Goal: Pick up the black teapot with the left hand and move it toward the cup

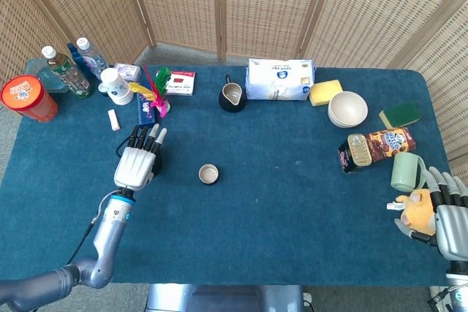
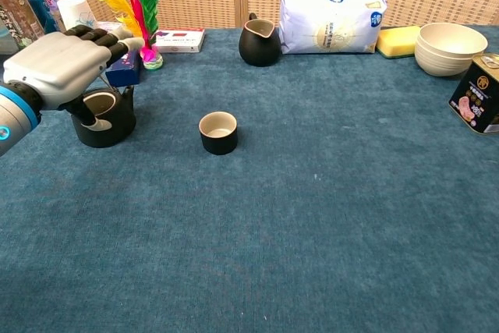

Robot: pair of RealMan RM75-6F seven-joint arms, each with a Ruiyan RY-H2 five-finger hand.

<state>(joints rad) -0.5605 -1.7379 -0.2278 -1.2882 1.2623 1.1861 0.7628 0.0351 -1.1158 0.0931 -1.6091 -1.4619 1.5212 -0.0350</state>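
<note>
The black teapot (image 2: 107, 120) stands on the blue cloth at the left, its handle hidden by my left hand (image 2: 61, 65). That hand hovers right over the pot with fingers stretched forward and apart, the thumb hanging by the pot's open mouth, gripping nothing. In the head view the left hand (image 1: 137, 164) covers most of the teapot (image 1: 156, 165). The small dark cup (image 1: 208, 174) (image 2: 218, 132) sits a short way to the pot's right. My right hand (image 1: 450, 217) lies at the far right edge, fingers spread, beside a yellow toy (image 1: 417, 208).
Behind the teapot stand a blue box (image 2: 123, 61) with coloured feathers (image 2: 142, 1) and stacked paper cups (image 2: 76, 12). A black pitcher (image 2: 259, 42), white bag (image 2: 328, 21), bowls (image 2: 451, 46), a can (image 1: 371, 147) and green mug (image 1: 406, 171) line the back and right.
</note>
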